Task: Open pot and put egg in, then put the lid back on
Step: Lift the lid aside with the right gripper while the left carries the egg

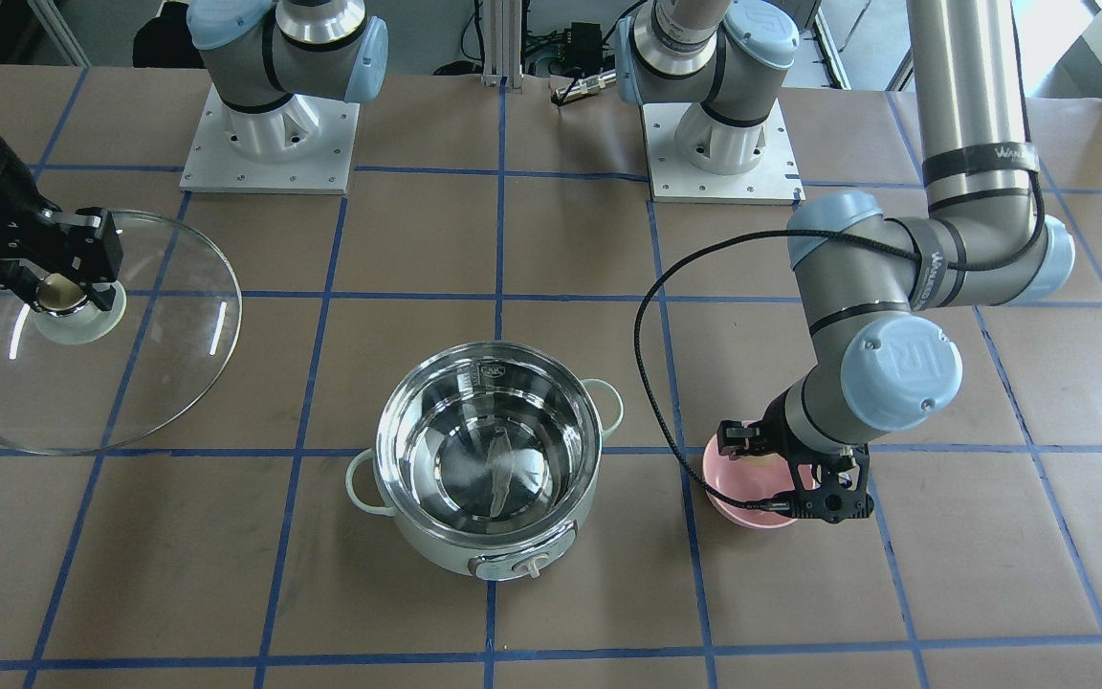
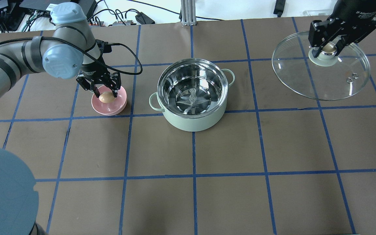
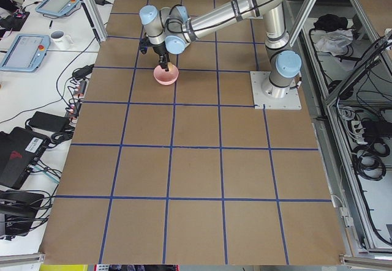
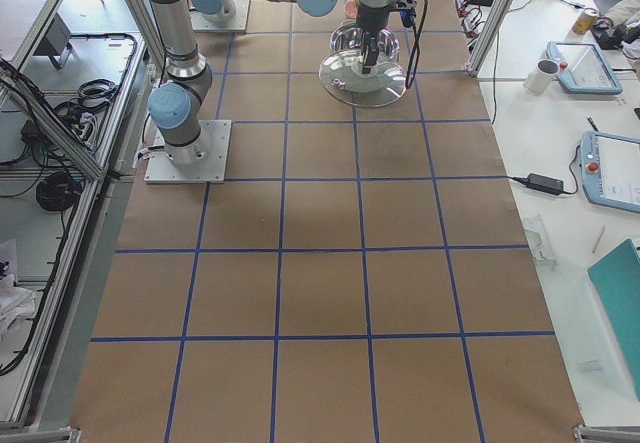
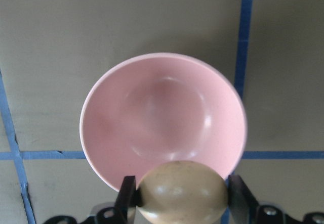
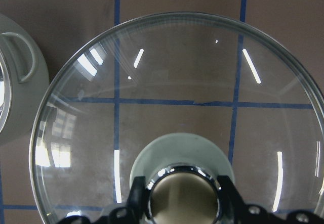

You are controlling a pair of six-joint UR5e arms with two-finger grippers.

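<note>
The mint-green pot stands open at the table's middle, its steel inside empty; it also shows in the front view. My left gripper is shut on the tan egg and holds it just over the pink bowl. In the left wrist view the egg sits between the fingers above the bowl. My right gripper is shut on the beige knob of the glass lid, far to the pot's right. The right wrist view shows the lid and the pot's handle.
The brown table has a blue tape grid. Both arm bases stand at the robot's side. The pot's control knob faces the operators' side. Desks with cables and tablets lie beyond the table ends in the side views.
</note>
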